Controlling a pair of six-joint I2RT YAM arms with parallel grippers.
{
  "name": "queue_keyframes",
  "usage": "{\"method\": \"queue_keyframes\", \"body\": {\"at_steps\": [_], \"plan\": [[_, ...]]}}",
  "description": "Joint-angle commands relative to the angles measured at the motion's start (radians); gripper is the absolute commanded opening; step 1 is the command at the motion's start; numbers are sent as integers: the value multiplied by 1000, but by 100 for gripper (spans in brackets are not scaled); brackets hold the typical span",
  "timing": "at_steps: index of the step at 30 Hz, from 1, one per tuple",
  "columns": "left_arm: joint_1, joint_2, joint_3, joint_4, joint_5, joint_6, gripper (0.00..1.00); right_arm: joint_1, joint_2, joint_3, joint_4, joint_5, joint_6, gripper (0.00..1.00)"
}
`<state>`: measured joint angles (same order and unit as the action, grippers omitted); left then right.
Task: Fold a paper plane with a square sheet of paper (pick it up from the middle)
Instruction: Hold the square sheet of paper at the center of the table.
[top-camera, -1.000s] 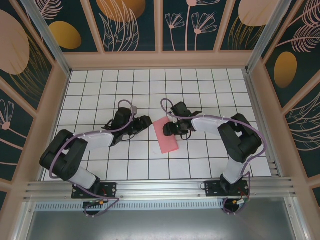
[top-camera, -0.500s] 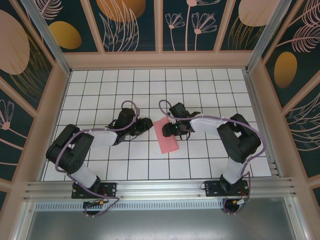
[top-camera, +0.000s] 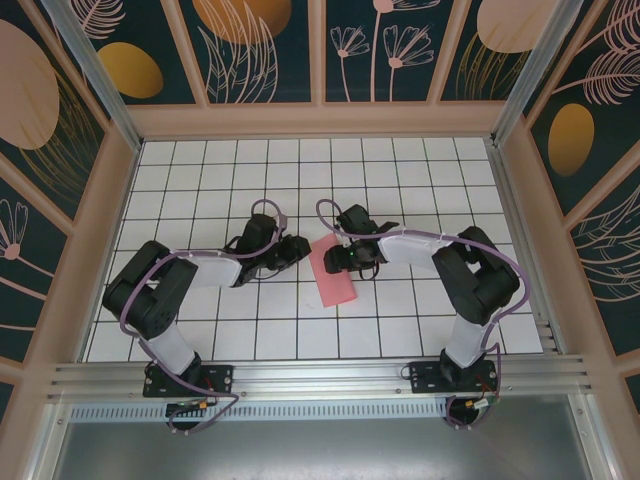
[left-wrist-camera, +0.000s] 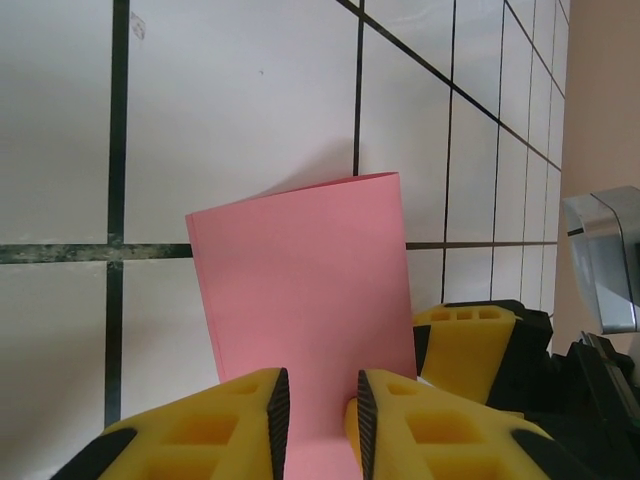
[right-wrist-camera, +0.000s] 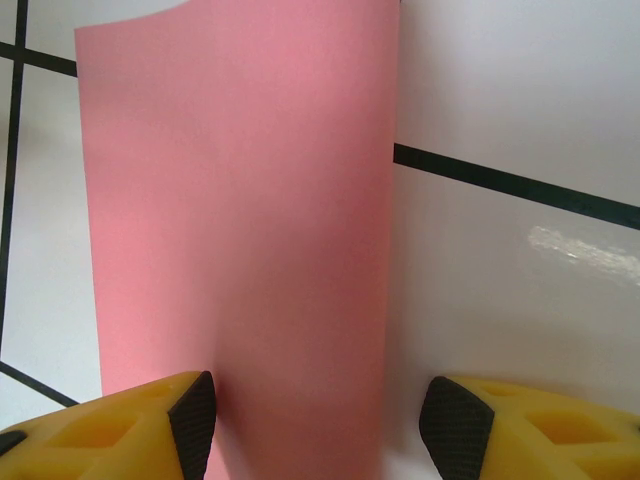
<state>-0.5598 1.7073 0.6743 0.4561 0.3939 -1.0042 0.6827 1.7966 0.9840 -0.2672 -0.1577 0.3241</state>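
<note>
Jo: Fingers (left-wrist-camera: 200, 430) on the left gripper (left-wrist-camera: 318, 392) are narrowing. A second back they stood wider, and now only a slim gap is left with pink showing through it. No pinch yet.
Sam: And that arm has slid in, hasn't it? Its tip now sits at the ten o'clock edge of the square sheet of paper (top-camera: 333, 275).
Jo: Yes, and the sheet itself hasn't budged. It's at the centre of the tiled table (top-camera: 400, 180), doubled over into a long rectangle. I'd say a regrasp or the next crease is being set up.
Sam: What about the right gripper (right-wrist-camera: 320, 405)?
Jo: Over the three o'clock side, jaws wide, straddling the sheet, one pad clear of its edge.
Sam: Texture check?
Jo: Thin matte paper with crisp corners, far edge bowing gently off the surface. Glossy white tiles with dark grout beneath. Yellow ribbed fingers, black-faced pads.
</note>
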Motion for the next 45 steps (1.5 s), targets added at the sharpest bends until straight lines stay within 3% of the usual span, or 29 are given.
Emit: {"method": "queue_keyframes", "body": {"at_steps": [1,45], "plan": [[-12,39,35,21,25,2,27,14,158,-65,-12,7,6,64],[-36,153,102,-68,3,8,15,18,209,-75,-10,7,-36,66]]}}
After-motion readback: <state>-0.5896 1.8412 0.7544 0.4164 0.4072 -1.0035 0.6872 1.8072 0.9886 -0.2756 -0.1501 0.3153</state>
